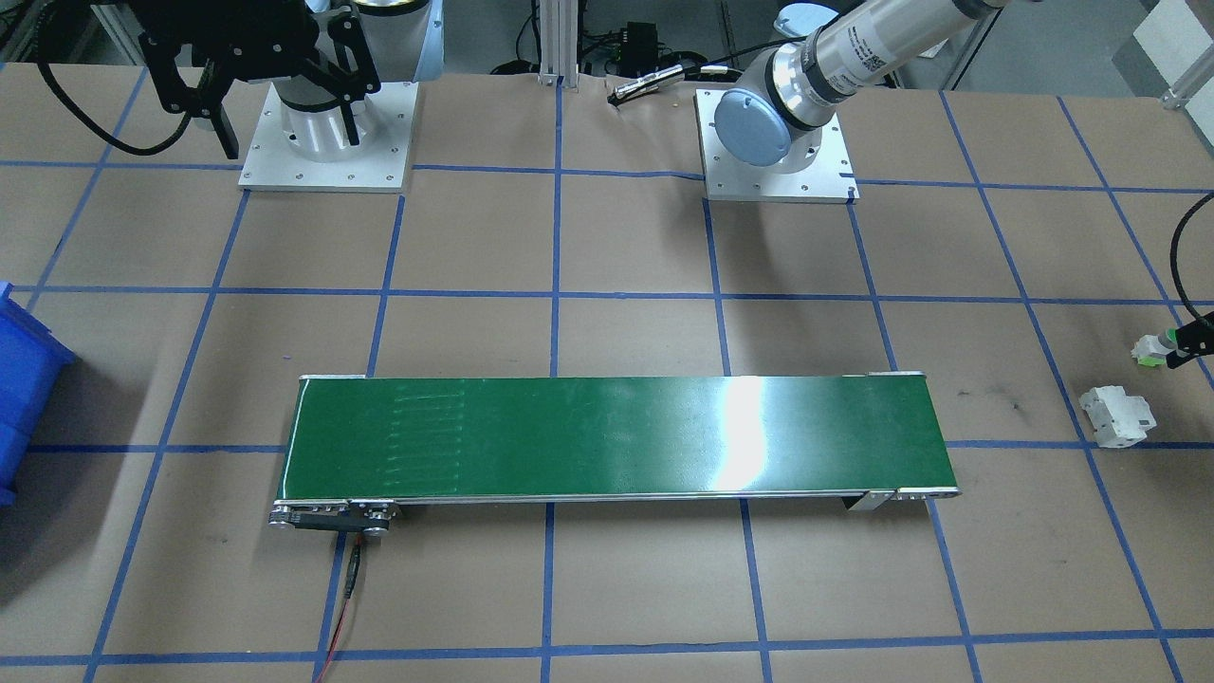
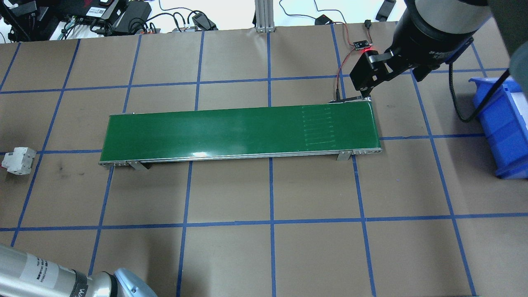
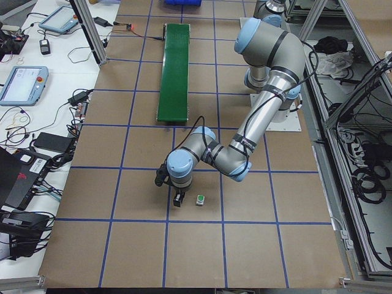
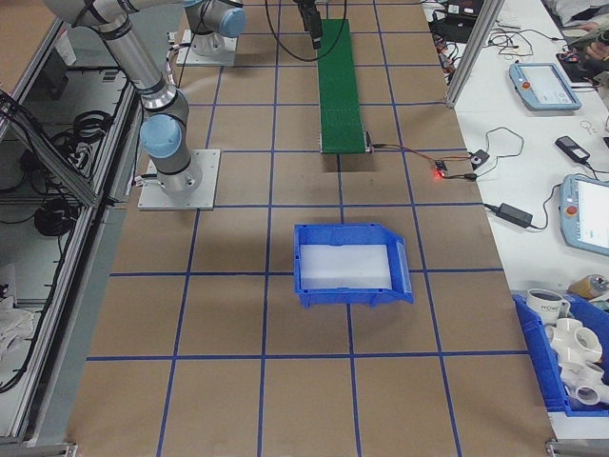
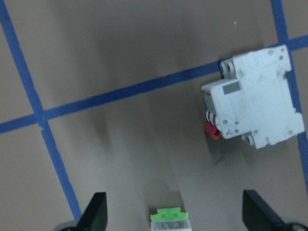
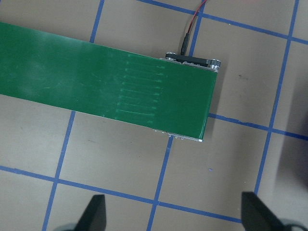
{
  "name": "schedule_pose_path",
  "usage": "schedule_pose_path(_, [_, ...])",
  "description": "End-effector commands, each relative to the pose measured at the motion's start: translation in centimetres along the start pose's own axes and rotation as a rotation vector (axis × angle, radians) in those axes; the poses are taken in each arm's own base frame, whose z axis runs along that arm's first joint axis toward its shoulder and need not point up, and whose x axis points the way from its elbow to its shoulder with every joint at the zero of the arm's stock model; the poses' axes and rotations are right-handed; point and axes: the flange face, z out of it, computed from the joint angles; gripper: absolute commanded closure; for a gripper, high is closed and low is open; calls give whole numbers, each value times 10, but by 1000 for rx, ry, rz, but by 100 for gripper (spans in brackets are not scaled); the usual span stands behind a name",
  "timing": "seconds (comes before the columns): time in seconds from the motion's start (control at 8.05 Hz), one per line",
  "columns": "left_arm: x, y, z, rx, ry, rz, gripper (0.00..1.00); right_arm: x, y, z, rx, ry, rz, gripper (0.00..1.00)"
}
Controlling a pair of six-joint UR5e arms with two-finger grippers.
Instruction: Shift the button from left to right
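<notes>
Silver arm tubes, pale blue joint caps, black hands, white baseplates.

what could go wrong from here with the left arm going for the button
The white breaker lies close beside the button, so the open left gripper could nudge it or close on the wrong part. The button sits at the very bottom edge of the wrist view, between the fingers; a slightly off descent might tip it rather than grip it. Afterwards, the conveyor belt lies across the carry path and could be clipped.

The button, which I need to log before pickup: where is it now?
In the front-facing view the button sits at the far right edge, on the robot's left, just beyond the white breaker; the left claw hangs open over it.
</notes>
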Motion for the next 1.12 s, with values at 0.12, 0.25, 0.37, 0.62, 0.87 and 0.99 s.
schedule_pose_path(0.12, [-4,41,57,-11,35,-55,0,0,0,0,1,0,1,0])
schedule_pose_path(0.25, [-4,45,60,-41,32,-56,0,0,0,0,1,0,2,0])
schedule_pose_path(0.37, [-5,49,60,-74,24,-60,0,0,0,0,1,0,1,0])
schedule_pose_path(0.62, [-5,52,60,-74,24,-60,57,0,0,0,-1,0,1,0])
schedule_pose_path(0.87, [-5,52,59,-73,21,-60,79,0,0,0,1,0,1,0])
schedule_pose_path(0.99, [-5,53,49,-72,7,-60,79,0,0,0,1,0,1,0])
